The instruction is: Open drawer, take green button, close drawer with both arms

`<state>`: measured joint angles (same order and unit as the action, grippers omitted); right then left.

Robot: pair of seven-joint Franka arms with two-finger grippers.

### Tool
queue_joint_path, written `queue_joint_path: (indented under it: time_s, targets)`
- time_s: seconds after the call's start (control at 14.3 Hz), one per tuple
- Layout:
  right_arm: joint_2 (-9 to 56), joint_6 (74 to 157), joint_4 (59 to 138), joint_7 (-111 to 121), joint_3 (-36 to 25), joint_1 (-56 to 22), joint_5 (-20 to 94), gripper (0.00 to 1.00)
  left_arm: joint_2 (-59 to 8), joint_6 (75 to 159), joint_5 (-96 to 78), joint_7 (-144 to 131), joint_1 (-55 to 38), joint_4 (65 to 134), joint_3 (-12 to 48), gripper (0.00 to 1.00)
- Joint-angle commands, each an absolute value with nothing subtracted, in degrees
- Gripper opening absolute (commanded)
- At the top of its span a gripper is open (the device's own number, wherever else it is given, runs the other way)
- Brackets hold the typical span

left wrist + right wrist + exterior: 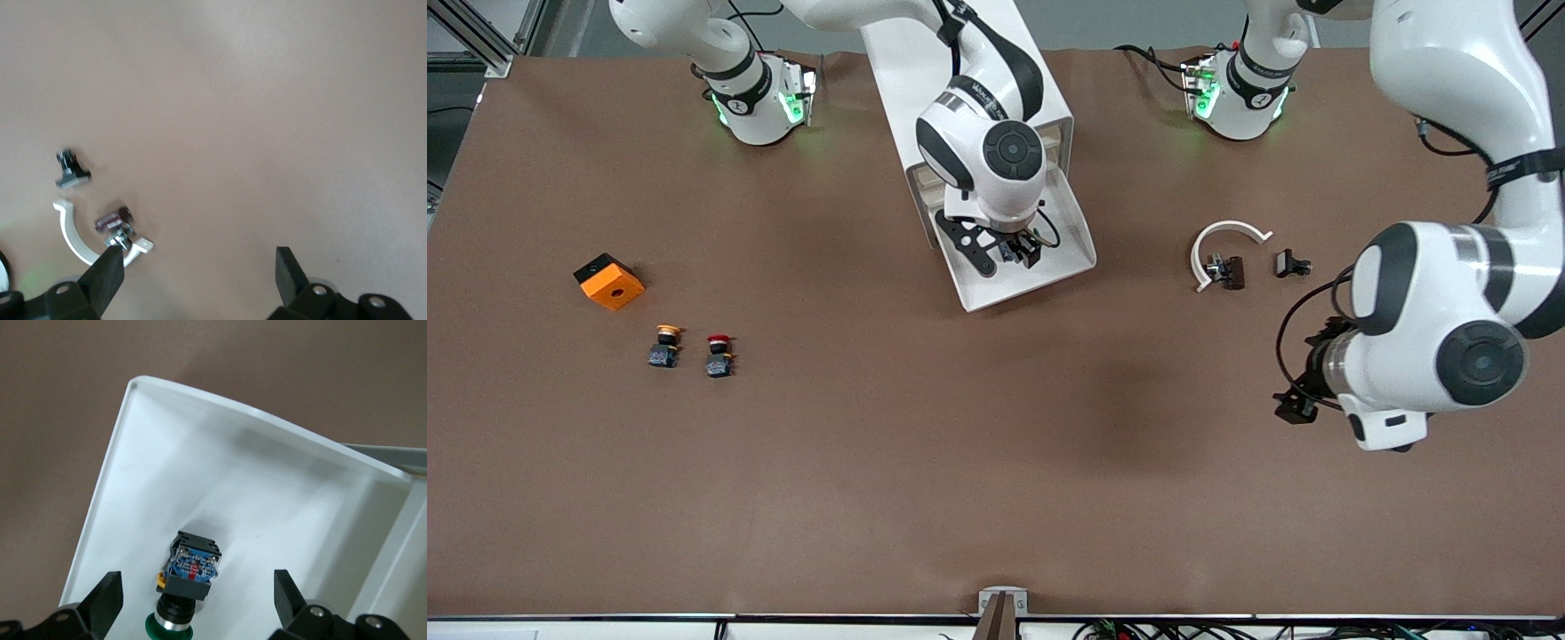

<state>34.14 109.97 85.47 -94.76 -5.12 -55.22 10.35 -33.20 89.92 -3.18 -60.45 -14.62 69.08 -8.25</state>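
Nearest the camera, the left gripper [1294, 404] moved, fingers spread, over bare table [996, 462]. Over the pulled-out drawer [1080, 258], the right gripper [193, 603] hung open straddling the button [190, 570] lying inside. It looked best to descend straight and close across the dark body.

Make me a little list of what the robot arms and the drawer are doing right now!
drawer: pulled open
button: green cap, lying in the drawer
right gripper: open, over the button, not gripping it
left gripper: open, moving over bare table toward the left arm's end
also on table: red-capped button, yellow-capped button, orange block
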Motion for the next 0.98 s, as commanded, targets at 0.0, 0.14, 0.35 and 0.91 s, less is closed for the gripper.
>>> queue_joint_path:
  time_s: [0.0,0.14,0.35,0.91]
  targets:
    - [35.51,110.39,84.9,-93.16,-5.71,-55.9,11.34,1.0,-29.72,90.09,-2.11,-53.02,-14.33,71.54,-8.26,1.0]
    - [36.03,110.39,84.99,-93.25,-5.71,-55.9,11.43,1.0,-28.31,90.26,-2.11,-49.94,-14.33,71.63,-8.17,1.0]
    - [36.3,111.44,84.99,-93.25,-5.71,-55.46,14.84,1.0,-24.54,92.97,-2.11,-42.38,-14.41,75.56,-8.0,1.0]
    - [36.91,111.97,85.43,-93.51,-5.71,-54.15,15.21,1.0,-6.52,111.52,-0.35,-25.06,-14.33,104.65,-8.0,1.0]
